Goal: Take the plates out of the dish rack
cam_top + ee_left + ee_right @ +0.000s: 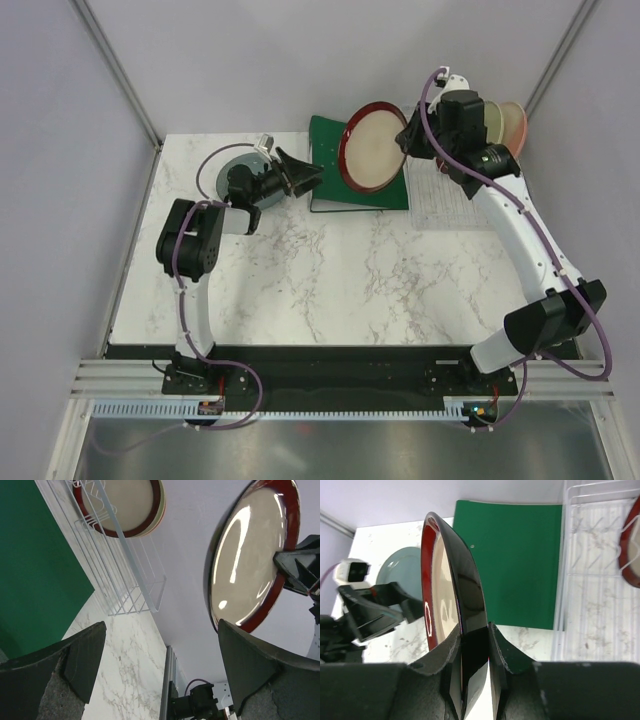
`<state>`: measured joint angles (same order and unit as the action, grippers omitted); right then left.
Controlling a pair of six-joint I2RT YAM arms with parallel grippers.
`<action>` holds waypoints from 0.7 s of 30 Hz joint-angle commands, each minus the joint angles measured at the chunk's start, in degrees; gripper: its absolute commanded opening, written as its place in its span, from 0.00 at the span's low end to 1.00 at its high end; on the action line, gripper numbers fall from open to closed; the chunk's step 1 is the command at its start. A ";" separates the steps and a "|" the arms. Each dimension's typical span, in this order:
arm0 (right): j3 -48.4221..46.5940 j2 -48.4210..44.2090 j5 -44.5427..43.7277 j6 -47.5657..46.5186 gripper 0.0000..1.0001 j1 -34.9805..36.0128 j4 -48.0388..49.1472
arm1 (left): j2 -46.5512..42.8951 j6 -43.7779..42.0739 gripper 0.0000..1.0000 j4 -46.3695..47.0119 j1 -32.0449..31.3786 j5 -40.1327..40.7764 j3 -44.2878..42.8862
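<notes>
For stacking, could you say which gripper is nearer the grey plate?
Left: the left gripper is open just beside the grey plate; the right gripper grips the red-rimmed plate over the green binder.

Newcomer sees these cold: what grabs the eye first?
The dark-red-rimmed plate, held on edge in mid-air over the green binder and clamped at its rim by the right fingers. Next, the left fingers, spread open and facing that plate from the left. More plates stand in the dish rack at the far right.
</notes>
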<state>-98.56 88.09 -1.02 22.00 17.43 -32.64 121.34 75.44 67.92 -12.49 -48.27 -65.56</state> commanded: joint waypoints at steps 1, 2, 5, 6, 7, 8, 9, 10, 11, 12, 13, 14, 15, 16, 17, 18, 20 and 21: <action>0.91 -5.21 2.86 5.95 0.00 2.60 14.36 | 2.06 5.24 1.00 6.87 -2.36 0.72 -4.13; 1.70 -5.39 2.78 6.12 0.00 3.04 15.32 | 1.97 5.33 1.00 6.96 -2.97 0.98 -4.31; 5.13 -6.09 2.51 6.92 0.00 4.01 16.38 | 1.18 4.81 1.00 5.74 -3.68 1.43 -5.27; 6.70 -6.35 2.25 7.27 0.00 4.36 16.99 | 0.92 4.72 1.00 5.56 -4.03 1.25 -5.63; 7.33 -6.53 2.16 7.44 0.00 4.45 17.43 | 0.83 4.63 1.00 5.30 -4.21 1.16 -5.89; 8.12 -6.79 2.16 7.71 0.00 4.63 18.31 | 0.22 4.54 1.00 5.12 -4.47 1.16 -5.98; 9.08 -6.97 2.25 7.80 0.00 4.63 18.58 | 0.04 4.19 1.00 4.42 -4.65 1.16 -6.07; 9.44 -6.97 2.77 7.88 0.00 4.72 18.93 | -0.22 4.10 1.00 4.07 -4.73 1.25 -6.24; 9.88 -7.06 2.95 8.06 0.00 4.80 19.54 | -0.49 3.93 1.00 4.06 -5.00 1.25 -6.33; 10.40 -7.23 2.95 8.15 0.00 4.89 19.72 | -0.84 3.49 1.00 3.97 -5.09 1.08 -6.33; 10.58 -7.32 2.95 8.32 0.00 4.81 19.81 | -1.01 3.23 1.00 3.63 -5.26 1.16 -6.25; 10.85 -7.41 2.78 8.32 0.00 4.98 19.99 | -1.19 3.05 1.00 3.19 -5.35 1.25 -6.07; 11.11 -7.58 2.69 8.32 0.00 4.98 20.07 | -1.37 2.70 0.98 3.10 -5.26 1.08 -6.16; 11.20 -7.67 2.60 8.24 0.00 4.98 20.16 | -1.37 2.70 0.95 3.01 -5.44 0.46 -6.07; 11.29 -7.67 2.51 8.24 0.00 4.89 20.25 | -1.28 2.70 0.78 3.09 -5.44 -0.06 -6.16; 11.46 -7.67 2.60 8.15 0.00 4.89 20.25 | -1.37 2.87 0.67 3.10 -5.53 -0.33 -6.07; 11.64 -7.50 2.69 8.41 0.00 4.98 20.51 | -1.72 3.05 0.19 1.43 -5.53 -0.68 -5.72; 11.99 -7.59 2.69 8.50 0.00 4.98 20.60 | -1.89 2.44 0.13 1.16 -5.53 -0.86 -5.55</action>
<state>-85.14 85.08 0.23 27.44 22.17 -24.14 122.96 78.54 68.73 -17.67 -48.10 -70.22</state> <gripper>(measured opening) 0.291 0.298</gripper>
